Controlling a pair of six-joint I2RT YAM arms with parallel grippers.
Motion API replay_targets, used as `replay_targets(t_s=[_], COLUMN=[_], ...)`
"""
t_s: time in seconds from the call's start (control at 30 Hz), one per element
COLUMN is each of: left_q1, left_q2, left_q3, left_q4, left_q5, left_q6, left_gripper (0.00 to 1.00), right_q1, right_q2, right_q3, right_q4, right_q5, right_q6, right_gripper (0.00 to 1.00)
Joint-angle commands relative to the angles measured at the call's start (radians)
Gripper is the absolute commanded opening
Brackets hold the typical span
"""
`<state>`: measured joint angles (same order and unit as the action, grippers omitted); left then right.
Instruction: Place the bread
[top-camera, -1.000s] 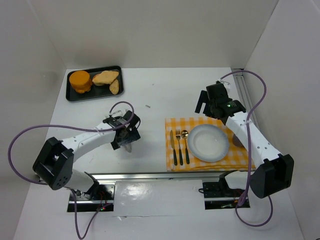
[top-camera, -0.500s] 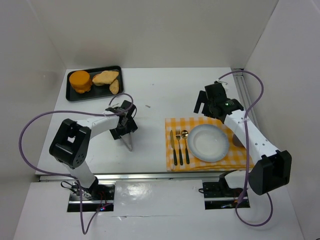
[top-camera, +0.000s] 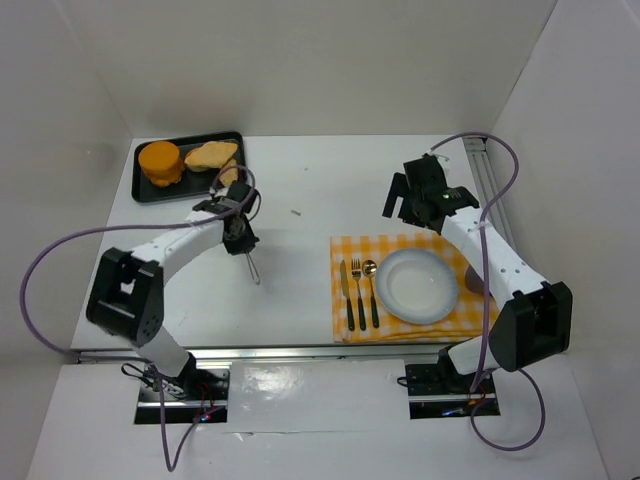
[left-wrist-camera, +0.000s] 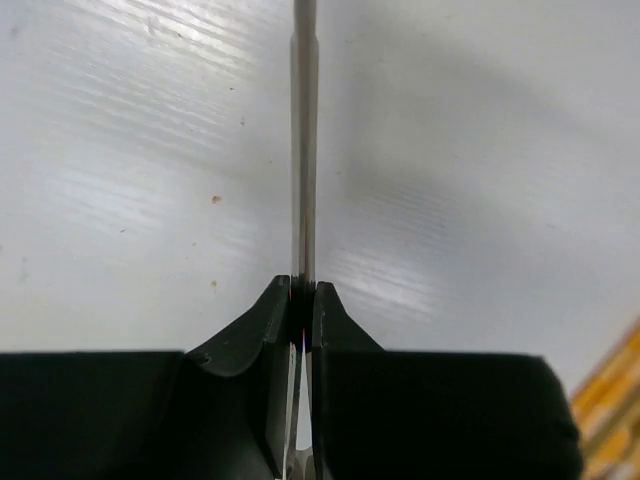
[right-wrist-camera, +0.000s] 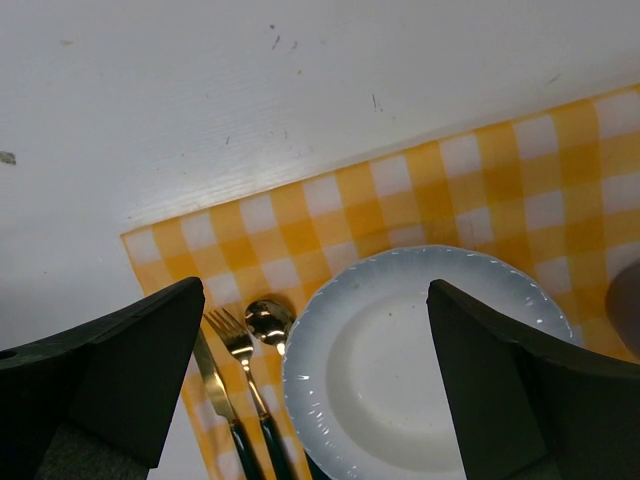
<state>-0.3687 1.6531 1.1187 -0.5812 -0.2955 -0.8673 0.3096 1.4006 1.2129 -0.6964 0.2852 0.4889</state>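
Observation:
The bread (top-camera: 160, 162), a round, bright orange bun, sits at the left end of a black tray (top-camera: 190, 191) at the back left. My left gripper (top-camera: 240, 238) hovers just in front of the tray. It is shut on a thin metal utensil (top-camera: 252, 268) that points down towards the table. In the left wrist view the jaws (left-wrist-camera: 303, 290) pinch that narrow metal shaft (left-wrist-camera: 304, 150) over the bare white table. My right gripper (top-camera: 410, 200) is open above the far edge of the checked cloth, and its fingers (right-wrist-camera: 120, 370) frame the white plate (right-wrist-camera: 420, 350). It holds nothing.
Paler bread slices (top-camera: 212, 155) lie beside the bun in the tray. A yellow checked cloth (top-camera: 350, 248) carries the plate (top-camera: 417, 285), with a knife (top-camera: 342, 292), fork (top-camera: 357, 290) and spoon (top-camera: 370, 290) to its left. A dark object (top-camera: 474, 282) sits at the plate's right.
My left gripper has closed on the metal utensil and swung back and left towards the tray. The right gripper has shifted slightly further back.

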Motion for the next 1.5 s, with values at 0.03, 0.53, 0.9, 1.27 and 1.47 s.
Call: replay_targets(t_s=[0.03, 0.53, 0.9, 1.27, 1.47], left_q1=[0.095, 0.600, 0.672, 0.682, 0.703], left_q2=[-0.206, -0.063, 0.023, 0.048, 0.039], left_q3=[0.059, 0.467, 0.608, 0.632, 0.630], left_q4=[-0.098, -0.259, -0.279, -0.293, -0.275], left_q5=[0.077, 0.459, 0.527, 0.390, 0.295], left_q6=[0.100, 0.217, 0.248, 0.222, 0.202], left_gripper=[0.11, 0.19, 0.49, 0.50, 0.57], right_q1=[-0.001, -0.010, -0.029, -0.029, -0.029], right_q2=[0.011, 0.041, 0.041, 0.060, 0.078], right_q3=[0.073, 0.082, 0.071, 0.080, 0.089], right_q4=[0.052, 0.094, 0.094, 0.094, 0.094], right_q5=[0.000, -0.060, -0.069, -0.069, -0.079], right_q6=[-0.019, -0.019, -0.019, -0.029, -0.029], right_gripper=[1.00, 1.00, 1.00, 1.00, 1.00])
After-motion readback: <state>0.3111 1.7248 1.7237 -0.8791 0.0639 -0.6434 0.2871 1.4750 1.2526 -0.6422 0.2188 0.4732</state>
